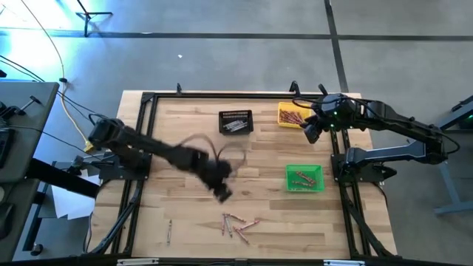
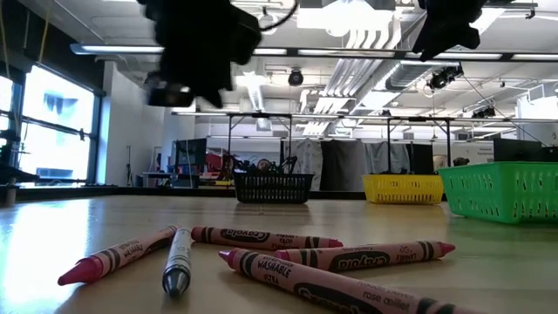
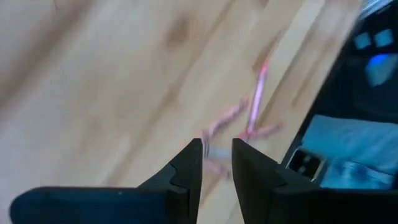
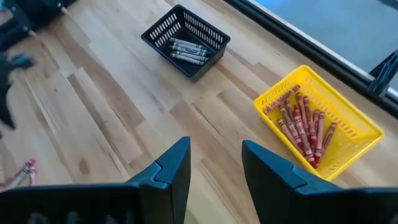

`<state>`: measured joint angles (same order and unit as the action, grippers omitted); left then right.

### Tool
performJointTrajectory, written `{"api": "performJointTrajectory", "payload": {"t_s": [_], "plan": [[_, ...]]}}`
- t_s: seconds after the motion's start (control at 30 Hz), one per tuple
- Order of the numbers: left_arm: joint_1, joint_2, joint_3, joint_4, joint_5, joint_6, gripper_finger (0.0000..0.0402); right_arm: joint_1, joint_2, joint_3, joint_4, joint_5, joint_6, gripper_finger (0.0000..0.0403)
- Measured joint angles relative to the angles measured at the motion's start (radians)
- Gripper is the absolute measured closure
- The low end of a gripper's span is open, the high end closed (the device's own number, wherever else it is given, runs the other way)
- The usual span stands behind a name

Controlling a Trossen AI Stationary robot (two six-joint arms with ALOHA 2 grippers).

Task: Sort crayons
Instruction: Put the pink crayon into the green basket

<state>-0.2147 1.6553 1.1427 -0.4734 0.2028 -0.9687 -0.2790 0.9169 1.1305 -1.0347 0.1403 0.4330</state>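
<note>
Loose pink and grey wax crayons (image 1: pixel 235 224): unsorted at near edge. Left gripper (image 3: pixel 216 163), parted, empty, is judged approaching; a descent and pinch are required. Right gripper (image 4: pixel 214 165), parted, empty, is held beside the yellow plastic bin (image 1: pixel 284 117).

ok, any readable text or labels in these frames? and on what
"WASHABLE" — on the front pink crayon, low view.
"WASHABLE" — on the left pink crayon, partly legible.
Wrappers of the other crayons carry a brand logo, too distorted or upside down to read surely.
Bins, table, arms: no text visible.
</note>
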Motion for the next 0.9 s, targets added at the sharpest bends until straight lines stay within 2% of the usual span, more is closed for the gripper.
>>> {"api": "performJointTrajectory", "payload": {"t_s": [0.2,0.4,0.6,0.9], "plan": [[-0.216,0.032,0.001,-0.028,-0.185,-0.282,0.033,0.0,0.0,0.0,0.006,-0.003,0.099,0.0274],[-0.319,0.129,0.0,0.002,-0.305,-0.457,0.033,0.049,0.013,0.0,0.002,-0.01,0.178,0.0274],[-0.363,0.213,0.016,0.014,-0.325,-0.465,0.033,0.129,0.033,0.0,-0.009,-0.026,0.262,0.0274],[-0.383,0.307,0.121,0.026,-0.348,-0.429,0.033,0.21,0.043,0.0,-0.037,-0.028,0.327,0.0274]]}}
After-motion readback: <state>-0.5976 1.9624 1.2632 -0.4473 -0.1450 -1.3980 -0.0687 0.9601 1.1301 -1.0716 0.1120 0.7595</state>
